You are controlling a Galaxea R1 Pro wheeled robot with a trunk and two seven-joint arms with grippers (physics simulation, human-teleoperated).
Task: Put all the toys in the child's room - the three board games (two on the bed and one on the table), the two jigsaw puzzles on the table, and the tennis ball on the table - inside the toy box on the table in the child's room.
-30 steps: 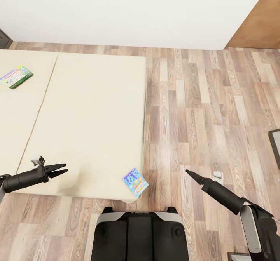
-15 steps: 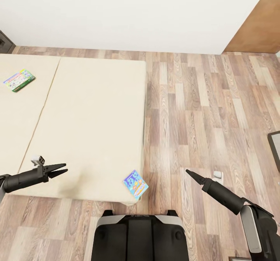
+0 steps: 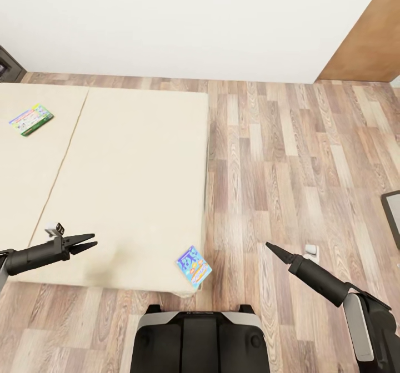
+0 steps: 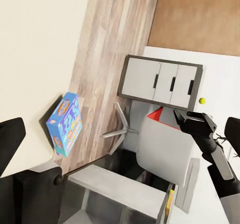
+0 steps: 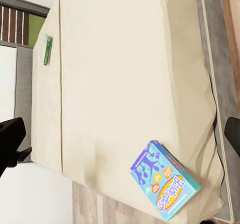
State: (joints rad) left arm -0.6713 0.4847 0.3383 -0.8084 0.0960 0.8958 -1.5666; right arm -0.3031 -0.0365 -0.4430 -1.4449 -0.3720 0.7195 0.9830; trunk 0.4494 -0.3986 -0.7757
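A blue board game (image 3: 194, 266) lies at the near right corner of the cream bed (image 3: 128, 167), partly over its edge. It also shows in the left wrist view (image 4: 65, 124) and the right wrist view (image 5: 165, 180). A green board game (image 3: 31, 120) lies flat on the bed's far left part, and appears edge-on (image 5: 47, 49) in the right wrist view. My left gripper (image 3: 94, 241) hovers open over the bed's near edge, left of the blue game. My right gripper (image 3: 268, 246) hangs open over the floor, right of it. Both are empty.
Wood-plank floor (image 3: 289, 156) stretches right of the bed up to a white wall (image 3: 194, 23). A dark-framed object (image 3: 393, 209) sits at the right edge. In the left wrist view a small yellow ball (image 4: 202, 100) rests on a white surface beside a grey cabinet (image 4: 160, 81).
The whole picture has slid slightly downward, so the camera has moved. Both arms hold the same pose and the two games lie where they were on the bed.
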